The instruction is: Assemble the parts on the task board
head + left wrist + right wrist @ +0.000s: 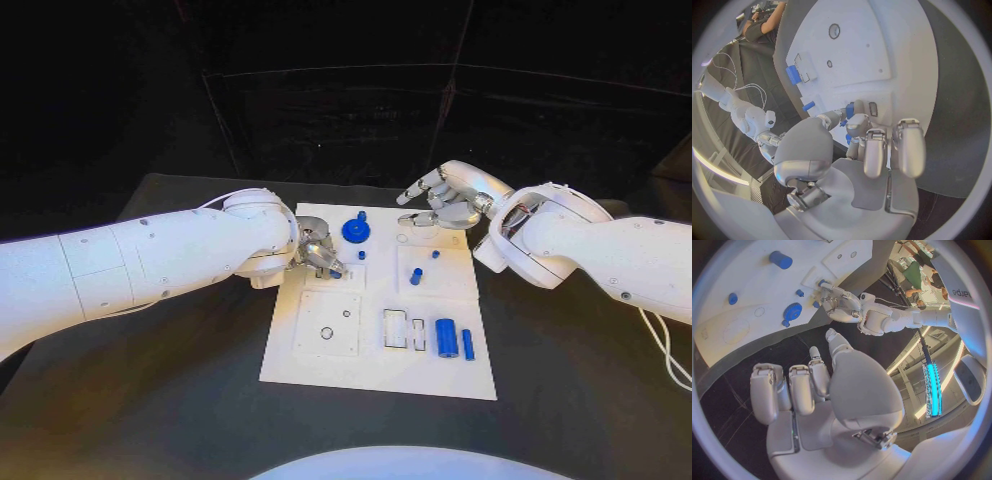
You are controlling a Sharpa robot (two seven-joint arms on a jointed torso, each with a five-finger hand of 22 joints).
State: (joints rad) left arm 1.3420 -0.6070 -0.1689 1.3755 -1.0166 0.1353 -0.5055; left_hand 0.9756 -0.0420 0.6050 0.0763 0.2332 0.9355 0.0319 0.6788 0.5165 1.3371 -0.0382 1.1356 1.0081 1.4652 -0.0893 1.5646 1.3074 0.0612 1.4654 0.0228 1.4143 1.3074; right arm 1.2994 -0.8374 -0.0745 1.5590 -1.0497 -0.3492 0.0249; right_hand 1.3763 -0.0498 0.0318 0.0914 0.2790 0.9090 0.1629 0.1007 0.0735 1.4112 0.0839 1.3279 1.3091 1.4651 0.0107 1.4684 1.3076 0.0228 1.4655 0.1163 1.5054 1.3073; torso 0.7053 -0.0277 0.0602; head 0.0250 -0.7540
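The white task board (378, 372) lies in the middle of the black table. My left hand (317, 254) is low over the board's far left part and pinches a small blue part (849, 110) between thumb and fingers. A blue gear (356, 232) sits just beyond that hand. Small blue pegs (415, 276) stand in the board's middle. A blue cylinder (447, 338) and a thin blue bar (469, 344) lie near the front right. My right hand (450, 198) hovers over the board's far right corner, fingers apart, holding nothing. The right wrist view shows the gear (792, 311) and my left hand (841, 304).
A square plate with a round hole (327, 332) and rectangular slots (395, 328) take up the board's near half. Bare black table (159, 400) stretches to either side of the board and in front of it.
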